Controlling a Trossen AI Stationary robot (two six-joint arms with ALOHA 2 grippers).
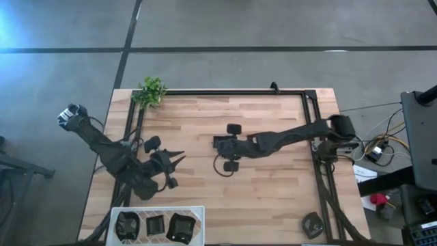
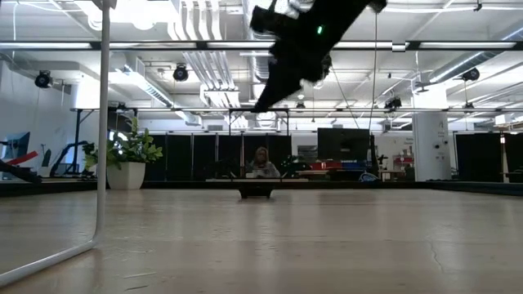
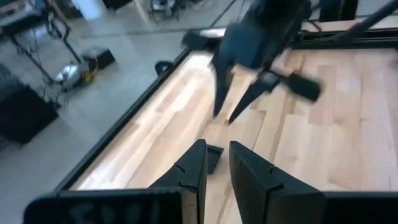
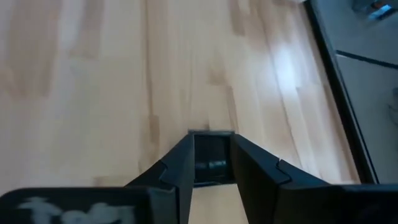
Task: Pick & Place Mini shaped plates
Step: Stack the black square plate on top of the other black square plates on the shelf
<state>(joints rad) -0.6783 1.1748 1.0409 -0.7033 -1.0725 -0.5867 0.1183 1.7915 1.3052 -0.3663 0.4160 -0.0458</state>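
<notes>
Right gripper (image 4: 211,163) above table centre, fingers part open, well above small square black plate (image 4: 211,157) lying on wood. Left gripper (image 3: 216,171) near white tray (image 1: 198,210), fingers slightly parted, empty. Risk: shallow rim slips from pinch. Green plant (image 1: 151,90) at far corner, clear of path.

High: looked straight down on the whole surface (image 1: 273,184).
Low: level across it.
Wrists: right close above the same planks, left higher, looking across them.
</notes>
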